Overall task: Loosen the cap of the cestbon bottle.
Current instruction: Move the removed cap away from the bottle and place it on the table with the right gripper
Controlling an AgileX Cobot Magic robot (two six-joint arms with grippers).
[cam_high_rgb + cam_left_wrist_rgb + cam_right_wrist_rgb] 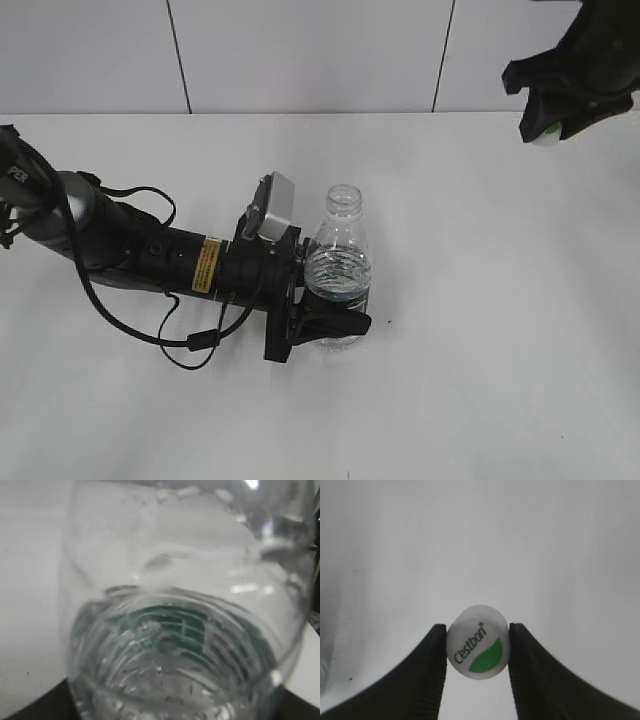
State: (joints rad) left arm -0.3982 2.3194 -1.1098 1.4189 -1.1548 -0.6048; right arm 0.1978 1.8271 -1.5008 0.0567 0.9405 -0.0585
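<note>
The cestbon bottle (338, 262) stands upright on the white table, clear with a green label band, its neck open with no cap on it. My left gripper (322, 328) is shut on the bottle's lower body; the left wrist view is filled by the bottle (175, 630) seen from very close. My right gripper (548, 128) is at the far upper right, raised well away from the bottle. It is shut on the cap (478, 641), white with a green leaf mark and "Cestbon" text, held between both fingers (478, 647). The cap shows as a small white-green spot in the exterior view (545, 134).
The white table (480, 330) stretches around the bottle. A tiled white wall (300, 50) stands behind it. The left arm's black body and cables (150, 260) lie across the table's left side.
</note>
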